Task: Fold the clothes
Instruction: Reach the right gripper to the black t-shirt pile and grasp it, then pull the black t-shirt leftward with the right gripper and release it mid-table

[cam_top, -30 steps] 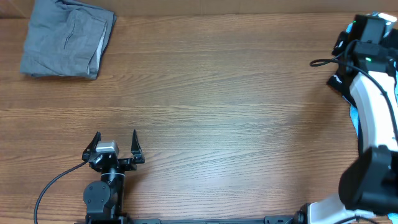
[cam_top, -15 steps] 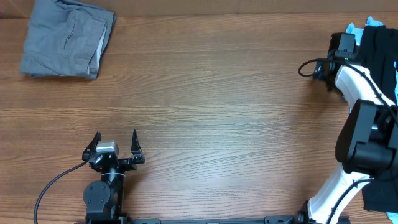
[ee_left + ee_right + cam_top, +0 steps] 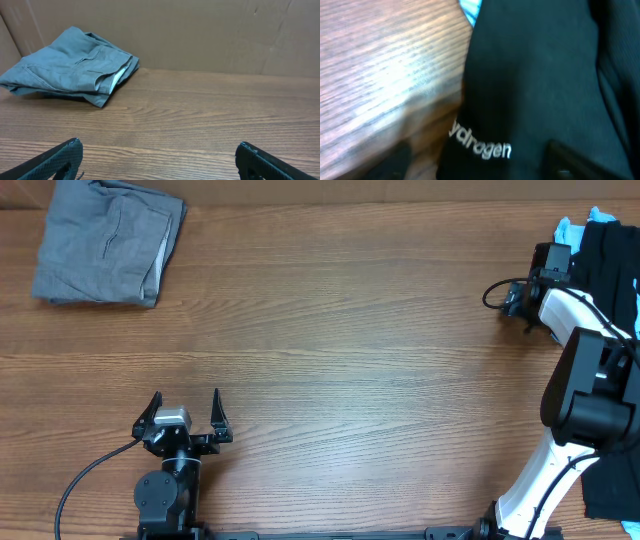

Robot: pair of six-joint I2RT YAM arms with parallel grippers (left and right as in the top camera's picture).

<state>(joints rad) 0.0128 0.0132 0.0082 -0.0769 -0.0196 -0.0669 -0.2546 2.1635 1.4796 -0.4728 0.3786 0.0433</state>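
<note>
Wood-grain brown table (image 3: 380, 330) fills the overhead view, backed by a plain cardboard wall in the left wrist view. Over the last second the white right arm (image 3: 575, 310) has swung off the far right corner and settled at the table's right edge. That uncovers the black soft short-sleeved shirt (image 3: 612, 260), which lies heaped there partly over a light blue piece of fabric (image 3: 568, 227). Since half a second ago the arm has barely shifted, so this looks like the approach to a first grasp, with no fold begun.

Up close, the right wrist view is part bare table, part black cloth with white lettering (image 3: 481, 145) at its edge. The right gripper (image 3: 482, 162) shows only as blurred dark shapes near the two lower corners. With just the cloth's lettered edge lying between them, it reads as spread wide and holding nothing.

Parked at the near edge, the left gripper (image 3: 186, 395) has not moved, its fingers wide apart and empty. A grey folded garment (image 3: 108, 240) sits in the far left corner, well apart from both arms.

No bin, basket or tray is in view; the shirt rests on the table edge, not in anything
</note>
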